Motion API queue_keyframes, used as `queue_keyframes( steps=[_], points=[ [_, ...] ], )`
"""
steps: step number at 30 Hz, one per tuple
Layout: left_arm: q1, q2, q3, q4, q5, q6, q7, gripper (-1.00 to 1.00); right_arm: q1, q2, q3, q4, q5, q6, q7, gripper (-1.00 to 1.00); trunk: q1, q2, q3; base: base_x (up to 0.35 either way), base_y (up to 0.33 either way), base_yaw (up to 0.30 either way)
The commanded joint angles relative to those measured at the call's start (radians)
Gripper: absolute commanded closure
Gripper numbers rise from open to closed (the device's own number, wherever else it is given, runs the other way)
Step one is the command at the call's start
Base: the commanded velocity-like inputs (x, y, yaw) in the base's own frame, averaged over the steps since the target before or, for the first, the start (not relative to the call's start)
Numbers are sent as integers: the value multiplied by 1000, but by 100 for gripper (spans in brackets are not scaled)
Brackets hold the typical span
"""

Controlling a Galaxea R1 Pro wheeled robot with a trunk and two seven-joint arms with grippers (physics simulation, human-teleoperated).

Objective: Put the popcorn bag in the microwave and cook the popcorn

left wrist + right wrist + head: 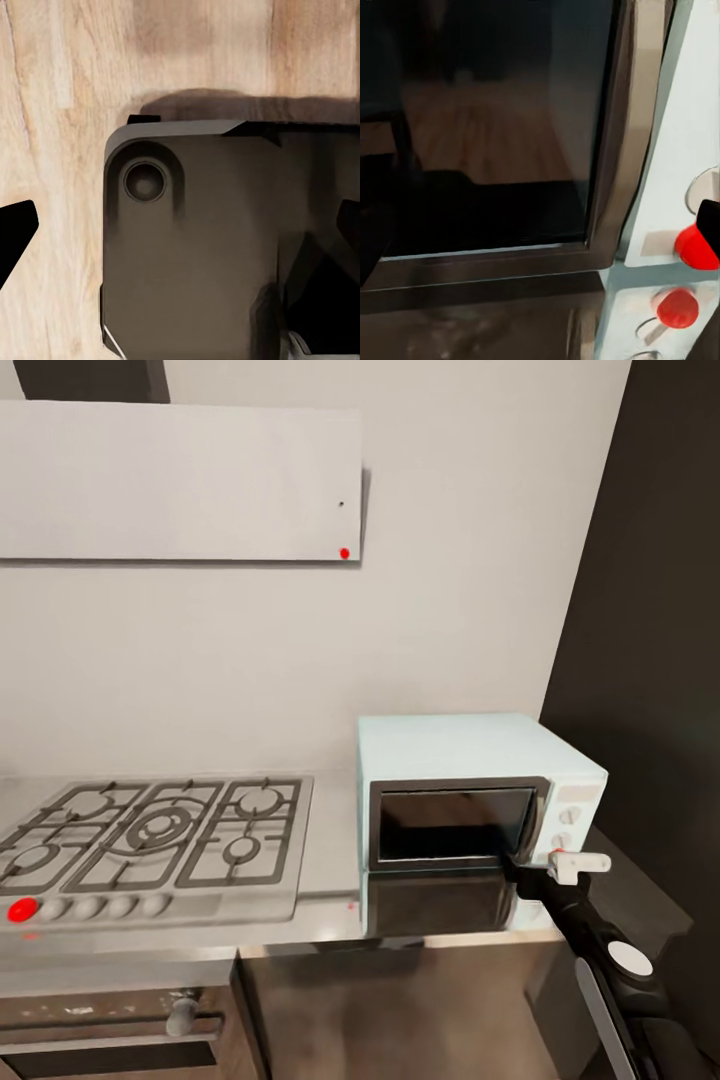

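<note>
A pale kitchen wall rises behind the long, grey, shiny steel-like countertop (330,850), where a gas hob with grey grates (150,840) lies beside the boxy pale mint-blue microwave (470,750). The microwave's dark glass door (455,822) looks closed, and the right gripper (578,865) sits at the door's edge by the white knobs, probably placed there to work the door or the controls; whether its fingers are parted or pinched together I cannot tell. The right wrist view adds what the head view lacks: the door frame up close, a room reflection in the glass, and a red dot (677,307) on the control panel. The left wrist view looks down on a wooden floor (60,90) and a dark part of the robot's base; the left gripper's state cannot be told either. The popcorn bag's whereabouts cannot be made out.
</note>
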Motion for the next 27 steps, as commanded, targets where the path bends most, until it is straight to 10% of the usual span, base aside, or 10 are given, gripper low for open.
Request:
queue_keyframes(
  steps=[1,27],
  points=[
    [0,0,0,-1,2,-2,0,-100,-1,0,-1,-1,-6,5,4,-100,0,-1,-1,72,-46,4],
    [0,0,1,6,2,-5,0,-100,0,0,-1,-1,-6,2,6,-100,0,-1,-1,101,-46,0]
  ],
)
